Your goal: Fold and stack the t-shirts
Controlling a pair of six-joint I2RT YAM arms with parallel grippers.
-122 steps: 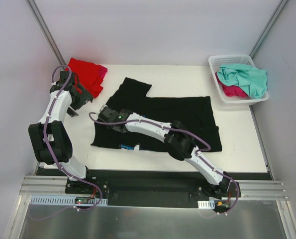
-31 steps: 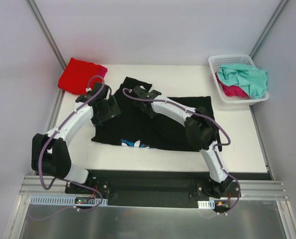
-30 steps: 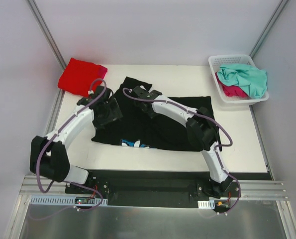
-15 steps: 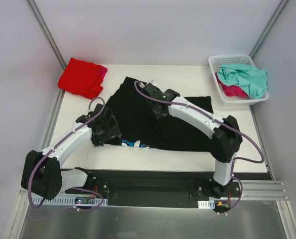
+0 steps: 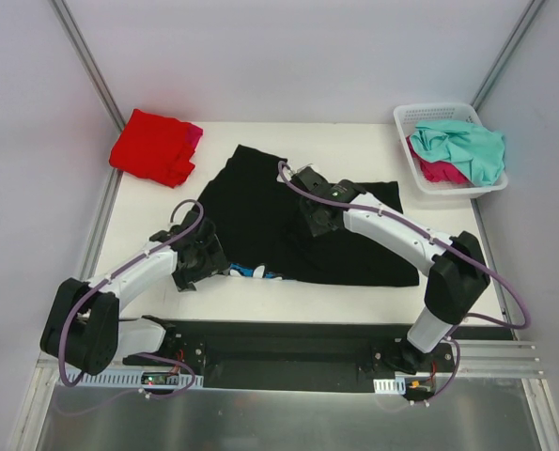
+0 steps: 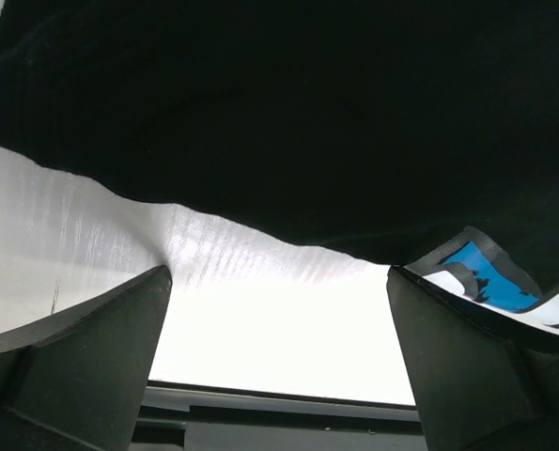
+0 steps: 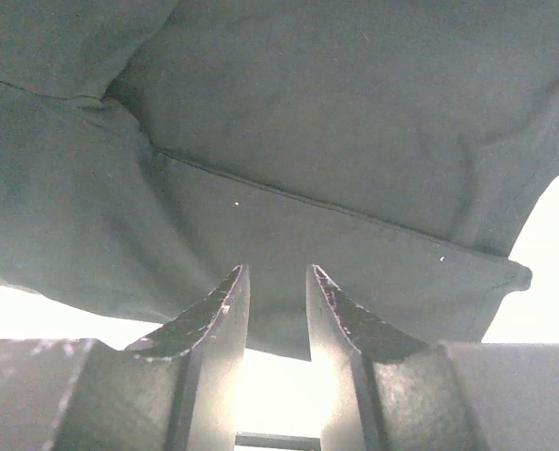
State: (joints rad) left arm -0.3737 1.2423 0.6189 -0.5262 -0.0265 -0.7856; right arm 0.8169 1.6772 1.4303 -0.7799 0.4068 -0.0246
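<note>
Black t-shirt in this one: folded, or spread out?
Mostly spread out. The black t-shirt lies open across the middle of the table; only its near edge is turned up, showing a blue-and-white print.

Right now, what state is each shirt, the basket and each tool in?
black t-shirt: spread out, rumpled.
red t-shirt: folded, far left corner.
basket: upright, holding two shirts.
teal t-shirt: crumpled, on top.
pink t-shirt: crumpled under the teal one.
left tool: open at the black hem.
right tool: jaws nearly together over black cloth; grip unclear.
</note>
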